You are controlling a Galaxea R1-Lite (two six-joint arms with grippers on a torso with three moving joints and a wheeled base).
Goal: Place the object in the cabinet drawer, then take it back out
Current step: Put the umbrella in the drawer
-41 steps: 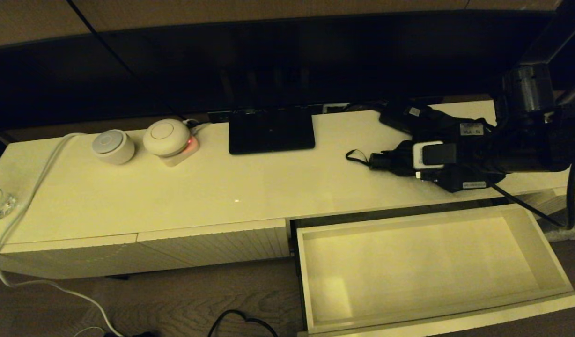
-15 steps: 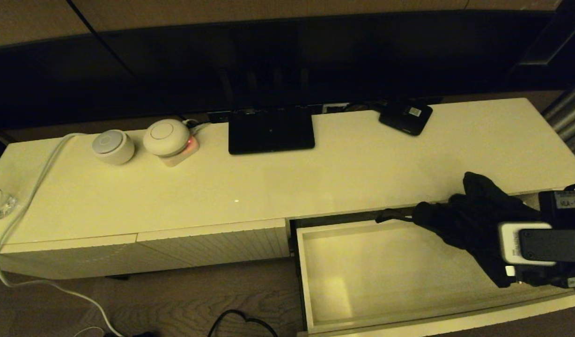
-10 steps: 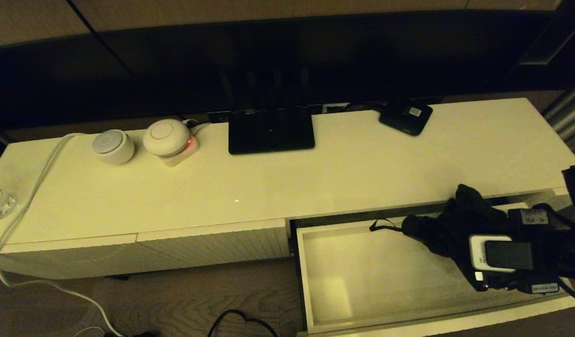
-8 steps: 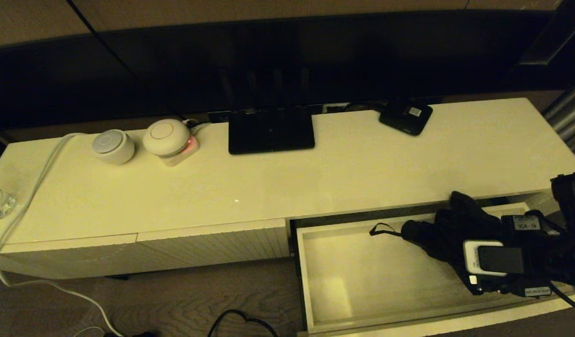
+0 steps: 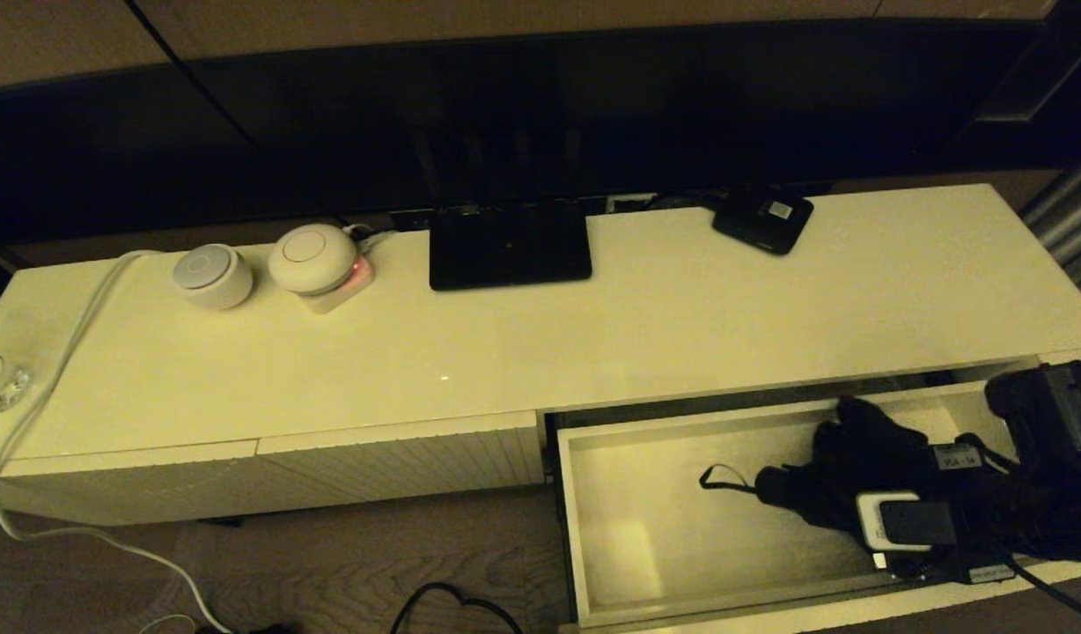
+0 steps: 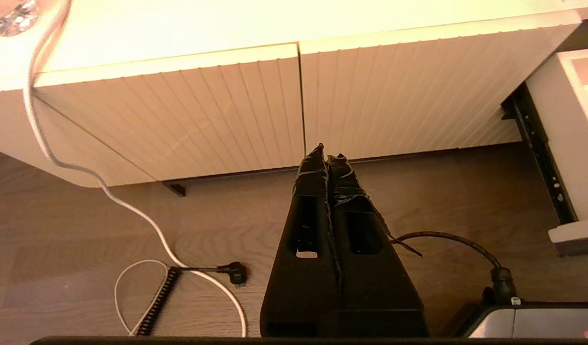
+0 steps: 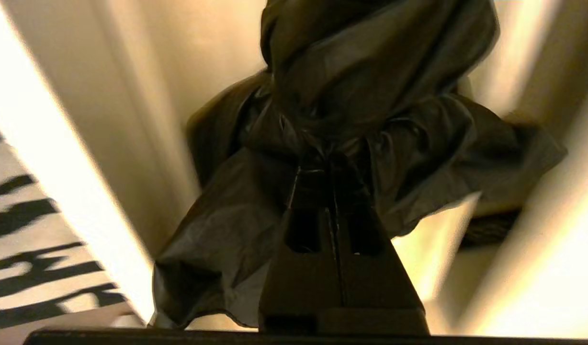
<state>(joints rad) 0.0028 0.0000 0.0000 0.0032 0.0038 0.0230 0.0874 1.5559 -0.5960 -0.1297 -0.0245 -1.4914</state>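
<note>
A long, low cream cabinet (image 5: 540,352) stands on a wood-grain floor (image 5: 329,572) in warm, dim light, with a large dark screen behind it. On the cabinet top, from left to right, sit a small round white-and-grey device (image 5: 212,275), a round cream device (image 5: 312,258) on a base with a red light, the flat black screen stand (image 5: 509,247) and a small flat black box with a white label (image 5: 762,220). A white cable (image 5: 61,352) runs down the left end to the floor. The left fronts are ribbed and closed; at the right, the cabinet drawer (image 5: 646,537) is pulled fully out, showing a plain pale interior. The black folding umbrella (image 5: 844,467) is inside the drawer at its right half, handle pointing left, with the thin wrist loop (image 5: 721,480) still above the drawer floor. The right gripper (image 7: 331,170) reaches into the drawer from the right side and is clamped tight on the bunched fabric of the umbrella, which spreads around and beyond the fingertips in the right wrist view. The left gripper (image 6: 326,158) is parked low in front of the closed ribbed fronts, above the floor, fingers pressed together and holding nothing.
</note>
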